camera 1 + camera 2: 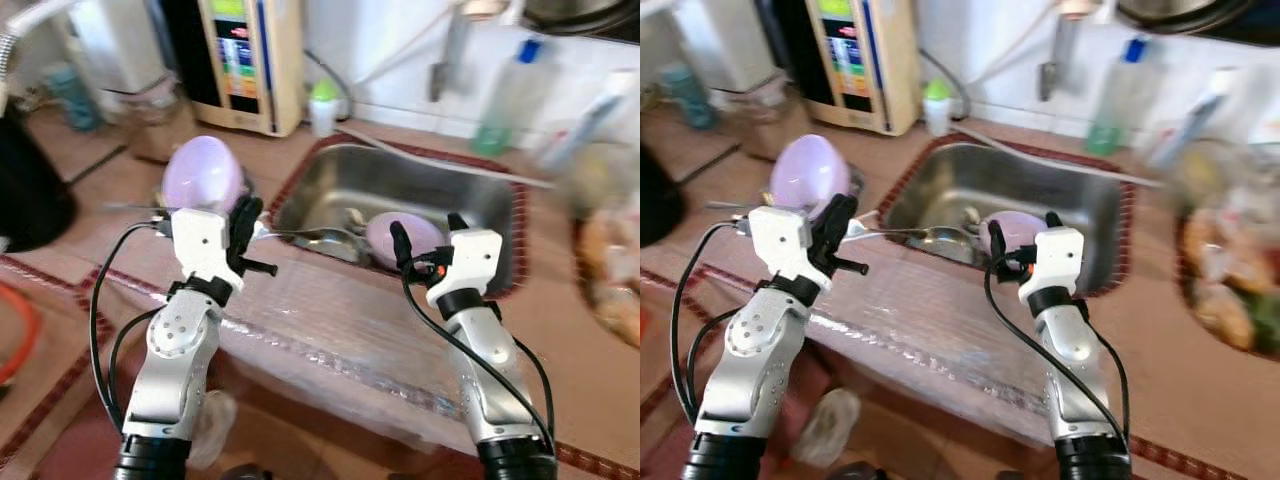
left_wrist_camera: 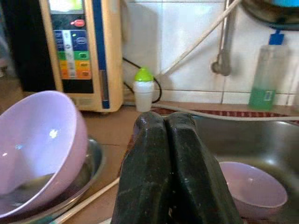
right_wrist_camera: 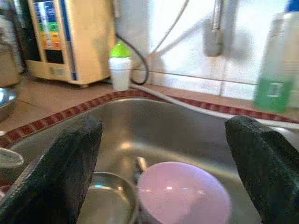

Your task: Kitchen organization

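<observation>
Two light purple bowls are in the kitchen. One round purple bowl [image 3: 183, 193] sits inside the shiny steel sink [image 1: 420, 180], at about 1 o'clock from the robot. The other purple bowl [image 2: 35, 144] leans in a shallow silver dish [image 2: 91, 170] on the brown counter [image 1: 110, 190] at 11 o'clock. The left gripper [image 2: 170, 172] has its two black fingers pressed together, holding nothing. The right gripper [image 3: 161, 163] is spread wide above the sink bowl. One small white bottle with a green cap [image 2: 143, 88] stands at 12 o'clock.
</observation>
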You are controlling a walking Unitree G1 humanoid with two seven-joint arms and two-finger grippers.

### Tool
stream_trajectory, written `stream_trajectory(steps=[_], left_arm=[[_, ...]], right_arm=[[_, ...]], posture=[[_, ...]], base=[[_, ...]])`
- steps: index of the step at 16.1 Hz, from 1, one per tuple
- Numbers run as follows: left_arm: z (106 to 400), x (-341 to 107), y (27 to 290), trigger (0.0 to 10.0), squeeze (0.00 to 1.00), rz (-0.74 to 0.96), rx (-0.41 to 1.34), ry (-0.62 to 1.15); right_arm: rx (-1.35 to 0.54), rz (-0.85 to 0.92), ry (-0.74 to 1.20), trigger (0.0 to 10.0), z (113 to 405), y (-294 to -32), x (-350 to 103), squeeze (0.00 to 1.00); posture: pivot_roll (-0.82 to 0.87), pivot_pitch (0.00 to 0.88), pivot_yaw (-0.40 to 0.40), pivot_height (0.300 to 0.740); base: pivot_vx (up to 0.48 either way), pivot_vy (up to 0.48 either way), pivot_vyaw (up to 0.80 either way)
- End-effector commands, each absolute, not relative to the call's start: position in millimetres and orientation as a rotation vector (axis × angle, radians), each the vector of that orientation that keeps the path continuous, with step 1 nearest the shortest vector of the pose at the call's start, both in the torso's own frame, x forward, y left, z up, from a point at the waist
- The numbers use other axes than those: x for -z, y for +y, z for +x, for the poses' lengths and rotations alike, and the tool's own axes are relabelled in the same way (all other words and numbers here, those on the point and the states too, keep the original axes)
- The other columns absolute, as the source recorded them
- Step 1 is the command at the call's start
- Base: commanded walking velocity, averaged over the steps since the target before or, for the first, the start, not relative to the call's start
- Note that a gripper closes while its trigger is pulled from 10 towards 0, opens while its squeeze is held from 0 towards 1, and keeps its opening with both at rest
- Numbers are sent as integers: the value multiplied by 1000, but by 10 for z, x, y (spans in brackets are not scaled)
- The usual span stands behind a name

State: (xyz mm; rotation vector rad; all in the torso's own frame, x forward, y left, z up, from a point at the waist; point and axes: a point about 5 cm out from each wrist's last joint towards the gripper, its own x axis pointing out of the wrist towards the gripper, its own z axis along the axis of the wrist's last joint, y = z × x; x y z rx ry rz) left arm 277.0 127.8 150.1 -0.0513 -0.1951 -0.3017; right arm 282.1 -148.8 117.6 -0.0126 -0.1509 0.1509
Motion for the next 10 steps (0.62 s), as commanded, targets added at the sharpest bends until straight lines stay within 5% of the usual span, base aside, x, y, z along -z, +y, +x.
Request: stream_trajectory(steps=[1,10], left_arm=[[2768,-1518,1290,10000,0,-44,310,-198],[2767,-1494,1291,10000,0,-44,298,-180]], right_arm=[[-151,-11,-159,10000,2836,-1482,-1211,0],[-154,-12,-147,10000,2833,-1490,-1189,0]], posture=[[-52,0,53,740],[-56,0,52,740]], base=[[300,0,0],[262,0,-51]])
